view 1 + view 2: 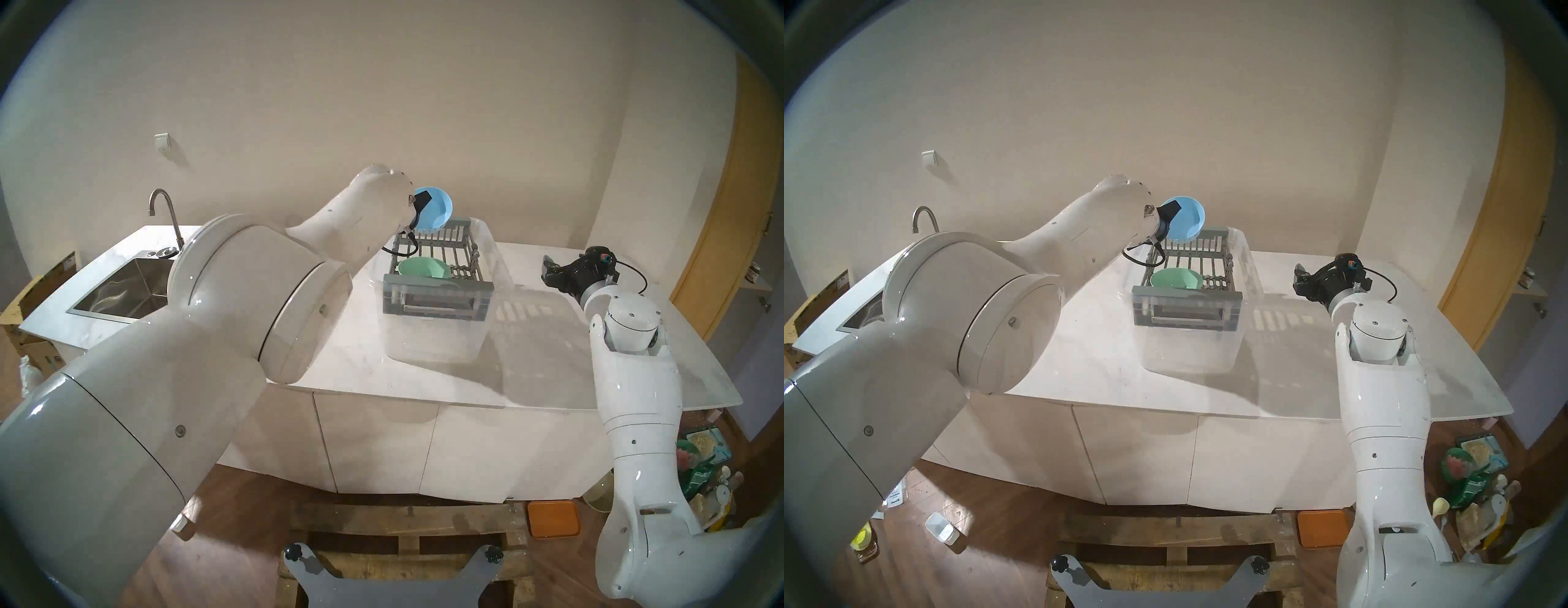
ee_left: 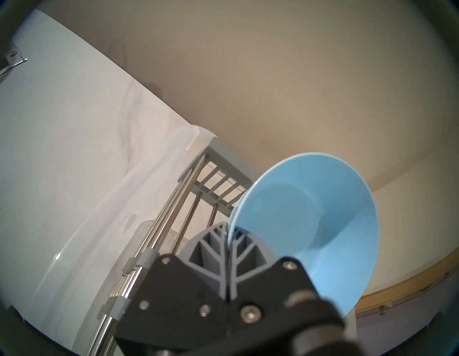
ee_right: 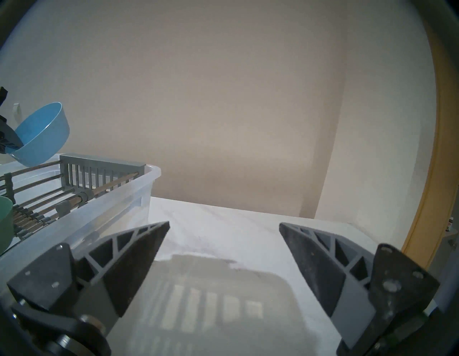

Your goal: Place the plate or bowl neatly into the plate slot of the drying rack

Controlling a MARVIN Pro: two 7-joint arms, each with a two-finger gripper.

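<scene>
Holding level over the tabletop (image 1: 551, 352), my right fingers (image 3: 224, 251) are spread wide with nothing between them, well apart from the work. Next out, the tub (image 1: 432, 344) carries the rack (image 1: 437, 293) across its rim, and a green bowl (image 1: 422, 267) sits in the rack's near end, just behind the end panel with the handle cut-out. Beyond that, my left fingers (image 2: 227, 251) are pressed together on the near rim of the blue bowl (image 2: 310, 231), pinching it so it hangs tilted, mouth turned toward me, above the rack's far end beside the far panel.

To do this step well, I judge I should bring the bowl down slowly onto the free bars behind the green one, keep it tilted so its edge catches a slot (image 1: 441, 254) rather than sliding flat, and let go only once it rests on the bars. The slots are far narrower than the bowl, so it may lean, not drop in.

Count: two bowls, one rack, one tub, no plates in view.
</scene>
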